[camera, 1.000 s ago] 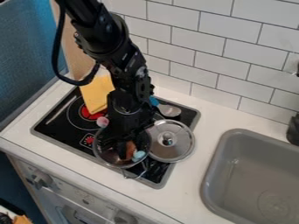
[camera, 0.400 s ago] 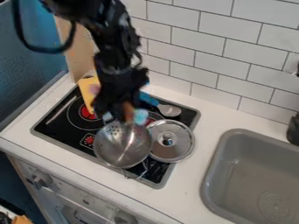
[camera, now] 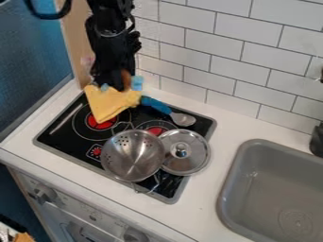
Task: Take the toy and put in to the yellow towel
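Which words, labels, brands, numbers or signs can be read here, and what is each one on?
No text can be read.
Front panel: small marks near the knobs, too small and blurred to read.
Sink: a faint round pattern on its floor, no legible characters.

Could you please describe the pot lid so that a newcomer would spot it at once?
Start at the grey sink and go left in the picture to the black stovetop. Near its right side, the round metal lid lies against a metal bowl. The bowl is hollow with small holes, whereas the lid has a knob at its centre.
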Robot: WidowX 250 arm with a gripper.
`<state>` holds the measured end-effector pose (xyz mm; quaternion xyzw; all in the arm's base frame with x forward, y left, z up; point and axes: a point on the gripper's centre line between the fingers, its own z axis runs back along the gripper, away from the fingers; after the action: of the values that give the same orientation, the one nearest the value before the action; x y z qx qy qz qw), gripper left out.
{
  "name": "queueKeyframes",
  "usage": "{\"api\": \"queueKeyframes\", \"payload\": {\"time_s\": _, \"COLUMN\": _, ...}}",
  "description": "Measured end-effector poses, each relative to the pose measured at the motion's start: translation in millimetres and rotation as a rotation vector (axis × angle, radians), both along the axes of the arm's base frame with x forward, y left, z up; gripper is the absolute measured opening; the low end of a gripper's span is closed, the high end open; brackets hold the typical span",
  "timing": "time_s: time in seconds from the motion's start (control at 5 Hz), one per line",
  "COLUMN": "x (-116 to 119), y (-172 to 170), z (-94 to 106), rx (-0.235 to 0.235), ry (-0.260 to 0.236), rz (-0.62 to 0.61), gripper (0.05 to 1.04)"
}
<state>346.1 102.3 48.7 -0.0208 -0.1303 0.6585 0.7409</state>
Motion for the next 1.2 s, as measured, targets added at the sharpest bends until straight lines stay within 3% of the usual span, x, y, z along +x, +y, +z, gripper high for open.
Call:
{"api": "queueKeyframes", "payload": {"time_s": 0.4, "x": 38.0, "y": 35.8, "z": -38.7, "rx": 0.011, "ry": 0.073, "rz": 0.098, "gripper": 0.325}}
{"api": "queueKeyframes", "payload": {"time_s": 0.6, "x": 41.9, "y": 47.2, "z": -57.0, "rx": 0.037, "ry": 0.123, "rz": 0.129, "gripper": 0.325}}
{"api": "queueKeyframes", "payload": {"time_s": 0.8, "x": 39.5, "y": 52.2, "z": -66.5, "rx": 0.017, "ry": 0.147, "rz": 0.143, "gripper": 0.402}}
{"api": "queueKeyframes", "payload": {"time_s": 1.2, "x": 32.2, "y": 48.3, "z": -74.7, "rx": 0.005, "ry": 0.159, "rz": 0.16, "gripper": 0.969}}
